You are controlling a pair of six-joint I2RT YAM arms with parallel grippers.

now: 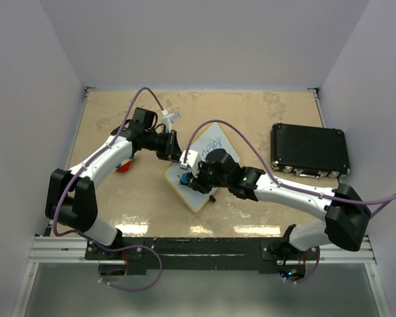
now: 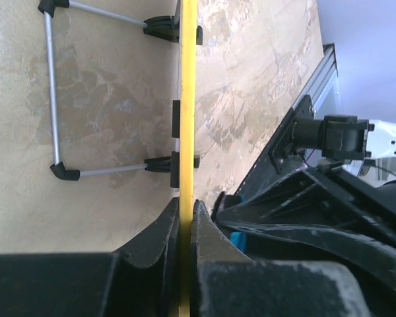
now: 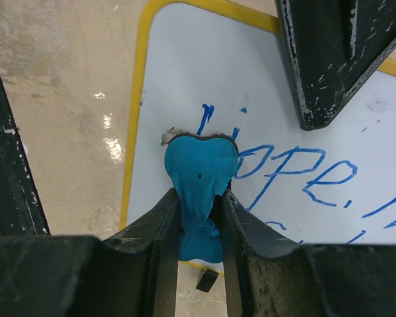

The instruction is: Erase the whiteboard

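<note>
The whiteboard (image 1: 210, 141) lies slanted at the table's middle, white with a yellow frame and blue handwriting (image 3: 297, 173). My left gripper (image 1: 179, 157) is shut on its left edge. In the left wrist view the yellow frame (image 2: 187, 99) runs edge-on between the closed jaws (image 2: 187, 221). My right gripper (image 1: 187, 178) is shut on a blue eraser (image 3: 199, 175), which is pressed on the board (image 3: 178, 72) at the start of the writing. A left finger (image 3: 330, 59) shows at the upper right of the right wrist view.
A black rectangular case (image 1: 310, 150) lies at the right. A small red and blue object (image 1: 124, 165) sits under the left arm. The board's metal stand (image 2: 53, 99) with black tabs shows behind it. White walls enclose the table.
</note>
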